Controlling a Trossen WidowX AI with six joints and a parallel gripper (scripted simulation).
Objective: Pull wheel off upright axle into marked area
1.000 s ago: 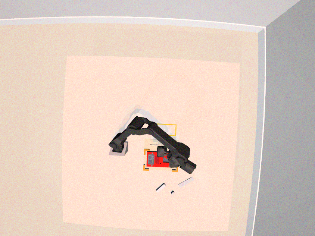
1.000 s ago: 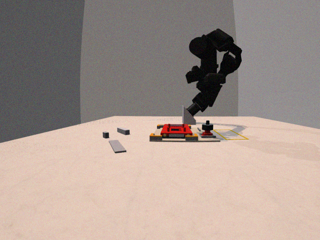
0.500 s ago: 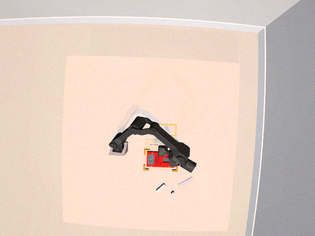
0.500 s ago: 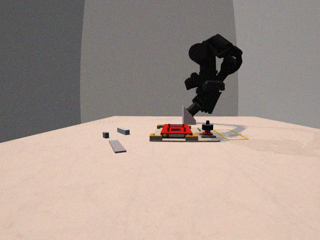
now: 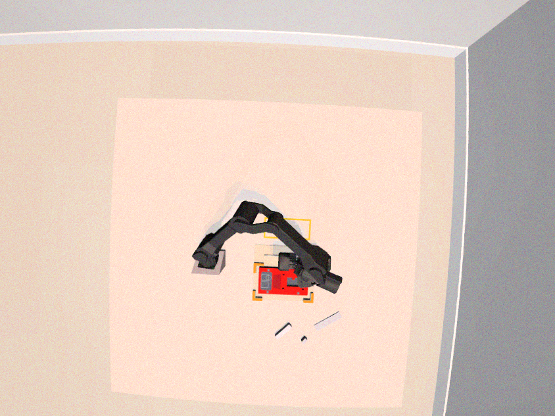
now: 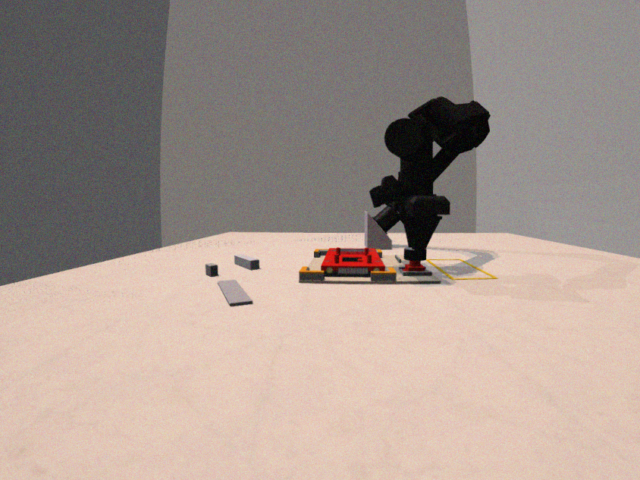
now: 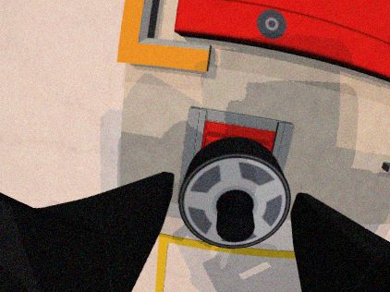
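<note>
The wheel (image 7: 201,199), grey-faced with a black tyre, sits on the upright black axle (image 7: 235,216), whose red block on a grey base (image 7: 240,129) (image 6: 413,266) stands beside the red body. My gripper (image 7: 235,195) (image 6: 415,246) is lowered over the wheel, with one black finger on each side. The fingers are partly open; a narrow gap shows at the wheel's left in the wrist view, and the right finger is very close to the tyre. Whether it touches is not clear. The marked area, a yellow outline (image 5: 310,229) (image 6: 475,278) (image 7: 277,253), lies beside the axle base.
The red body (image 5: 291,290) (image 6: 327,261) (image 7: 314,40) sits between orange corner pieces (image 5: 257,298) (image 6: 383,270) (image 7: 162,55). A grey bar (image 5: 283,330) (image 6: 246,261), a small cube (image 5: 304,339) (image 6: 211,270) and a flat strip (image 5: 327,320) (image 6: 234,293) lie beyond it.
</note>
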